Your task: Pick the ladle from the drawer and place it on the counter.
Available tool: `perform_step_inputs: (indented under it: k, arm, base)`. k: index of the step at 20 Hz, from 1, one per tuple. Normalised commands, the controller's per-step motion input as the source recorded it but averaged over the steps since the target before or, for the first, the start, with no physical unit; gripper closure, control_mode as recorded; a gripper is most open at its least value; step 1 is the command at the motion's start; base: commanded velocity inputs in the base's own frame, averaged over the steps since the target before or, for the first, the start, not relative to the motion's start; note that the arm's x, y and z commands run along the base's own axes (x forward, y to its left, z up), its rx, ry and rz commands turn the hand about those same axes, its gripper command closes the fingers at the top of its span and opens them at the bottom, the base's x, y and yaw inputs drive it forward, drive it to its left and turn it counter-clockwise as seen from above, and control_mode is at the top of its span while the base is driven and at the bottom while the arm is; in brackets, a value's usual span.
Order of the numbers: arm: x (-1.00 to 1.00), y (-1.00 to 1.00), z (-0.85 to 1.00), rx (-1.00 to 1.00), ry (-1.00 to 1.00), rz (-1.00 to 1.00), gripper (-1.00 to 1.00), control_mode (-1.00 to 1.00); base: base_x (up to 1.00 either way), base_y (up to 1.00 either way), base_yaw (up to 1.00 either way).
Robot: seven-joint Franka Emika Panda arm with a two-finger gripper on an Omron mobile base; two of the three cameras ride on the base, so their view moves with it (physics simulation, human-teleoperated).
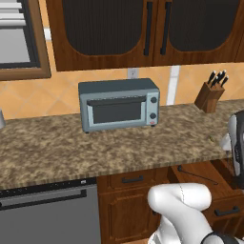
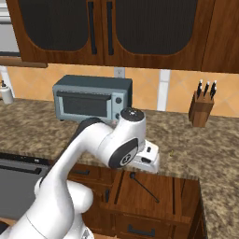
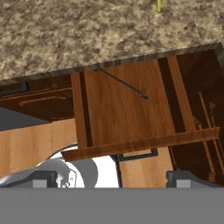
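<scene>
Counter (image 1: pixel 119 143) of speckled brown stone runs across the kitchen, w/ orange tiled wall behind and dark wooden upper cabinets (image 1: pixel 143 28) above. On it we see a grey-blue toaster oven (image 1: pixel 119 105) near the back, and a knife block (image 2: pixel 201 106) well apart to the right of it. Under the counter, left side, there is a grey appliance front (image 1: pixel 47 214).

The drawer (image 3: pixel 127 109) is pulled open below the counter edge, its black bar handle (image 3: pixel 136 155) on the front panel. Inside we find the ladle (image 3: pixel 122 83), lying diagonal on the drawer floor, nothing else w/ it. The gripper (image 3: pixel 111 177) hangs above the open drawer, not touching the ladle; its fingers stand wide apart and hold nothing.
</scene>
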Motion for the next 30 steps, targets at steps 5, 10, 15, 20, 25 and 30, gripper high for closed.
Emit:
perform_step_inputs:
  k: [5, 10, 15, 20, 25, 30]
  arm:
    - [0.18, -0.46, -0.50, 0.00, 0.10, 0.06, -1.00, -1.00]
    - [0.09, -0.20, -0.75, 0.00, 0.03, 0.08, -1.00, -1.00]
    - [0.12, 0.00, -0.96, -0.01, 0.13, 0.04, -1.00, -1.00]
    - [0.32, 0.00, -0.89, 0.00, 0.12, 0.00, -1.00, -1.00]
    - [0.22, -0.07, -0.92, 0.00, 0.02, 0.00, -1.00, -1.00]
    - [-0.03, -0.03, -0.59, -0.01, 0.20, 0.01, -1.00, -1.00]
  base:
    - [0.00, 0.00, 0.00]
    - [0.00, 0.00, 0.00]
    - [0.00, 0.00, 0.00]
    - [0.00, 0.00, 0.00]
    - [0.00, 0.00, 0.00]
    - [0.00, 0.00, 0.00]
